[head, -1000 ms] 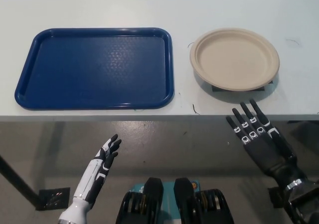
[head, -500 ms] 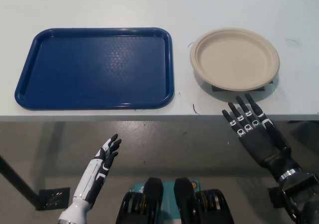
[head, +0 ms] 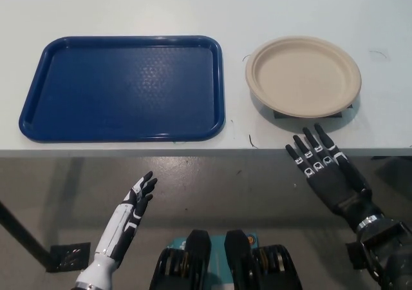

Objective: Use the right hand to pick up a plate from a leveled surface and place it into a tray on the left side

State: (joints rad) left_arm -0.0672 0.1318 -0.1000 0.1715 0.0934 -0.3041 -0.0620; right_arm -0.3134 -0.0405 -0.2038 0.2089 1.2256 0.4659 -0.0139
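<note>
right hand released at the surface's near edge, plate not yet grasped
the beige plate sits on a dark stand on the white surface, at 12 o'clock from the black hand, whose fingers are spread and holding nothing. the blue tray lies at 9 o'clock of the plate. the white left hand rests below the surface, also released.

A single view, taken from the robot's head, looks steeply down onto a pale grey table that fills the upper half of the frame, its front edge running straight across the middle. The floor below shows in the lower half. The camera sits close enough that the table's sides and far edge fall outside the frame. No second view is given.
</note>
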